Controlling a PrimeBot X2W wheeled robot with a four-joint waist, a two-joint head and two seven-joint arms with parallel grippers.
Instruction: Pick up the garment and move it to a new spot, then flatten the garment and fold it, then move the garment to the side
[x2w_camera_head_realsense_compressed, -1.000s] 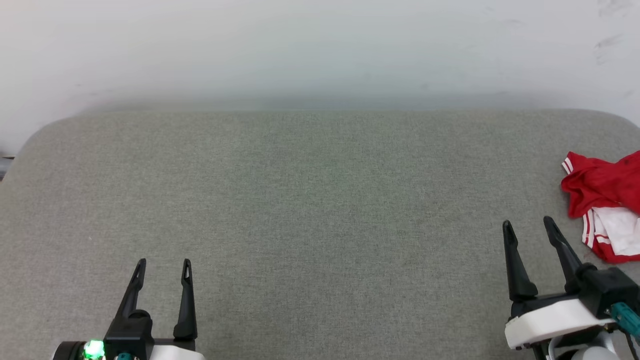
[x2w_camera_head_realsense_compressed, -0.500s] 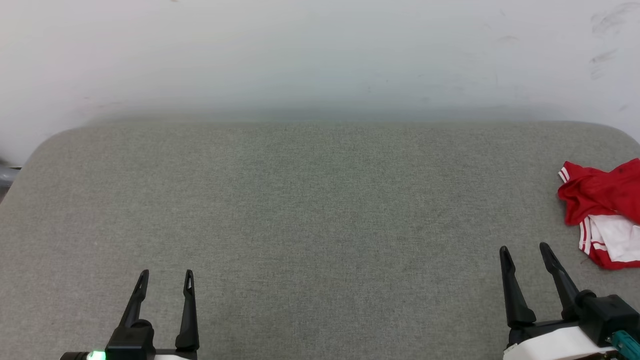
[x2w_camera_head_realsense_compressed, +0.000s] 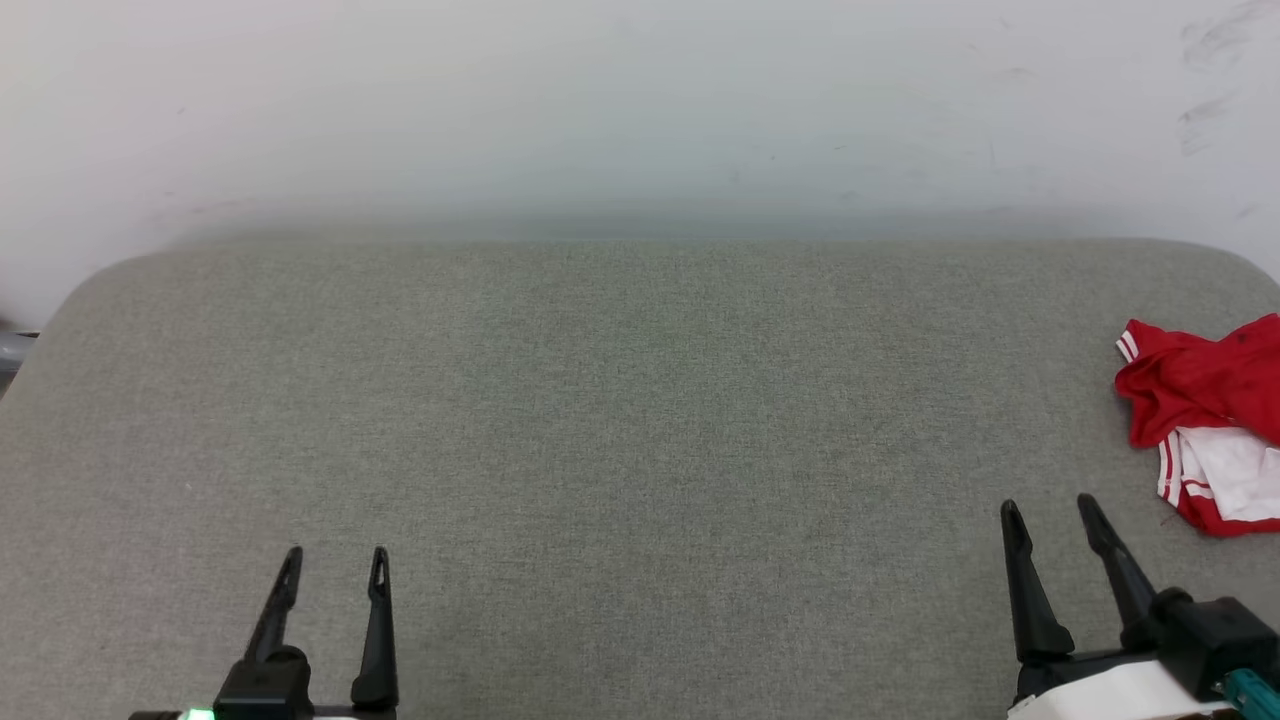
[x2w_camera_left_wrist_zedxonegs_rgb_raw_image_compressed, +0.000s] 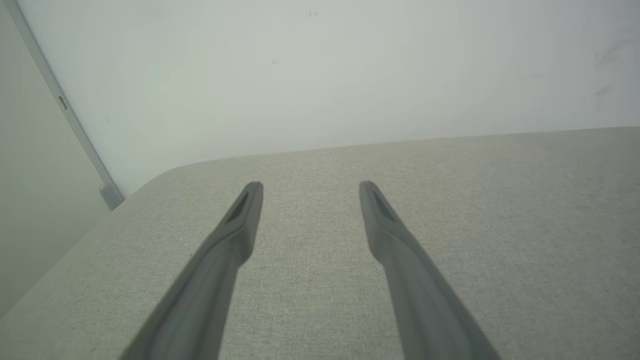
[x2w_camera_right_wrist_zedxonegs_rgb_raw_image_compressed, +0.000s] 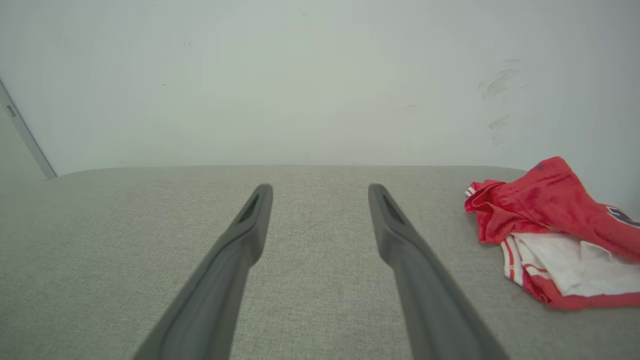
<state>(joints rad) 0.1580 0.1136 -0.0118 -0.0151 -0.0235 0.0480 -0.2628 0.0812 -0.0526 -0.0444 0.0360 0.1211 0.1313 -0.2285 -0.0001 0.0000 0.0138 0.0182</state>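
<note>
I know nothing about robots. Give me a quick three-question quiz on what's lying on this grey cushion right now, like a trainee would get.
1. True or false: the garment lies folded flat in the middle of the grey cushion.
2. Which is nearer the garment? A: left gripper. B: right gripper.
3. Fill in: both grippers are ___, holding nothing.
Key: 1 false, it is crumpled at the right edge; 2 B; 3 open.

1. No word, brand, label or sign can be read in any view;
2. the garment (x2w_camera_right_wrist_zedxonegs_rgb_raw_image_compressed: 545, 210), at the right of the right wrist view, bears a dark, white-edged mark (x2w_camera_right_wrist_zedxonegs_rgb_raw_image_compressed: 619, 215) near the frame's right edge; too little of it shows to tell which character it is.
</note>
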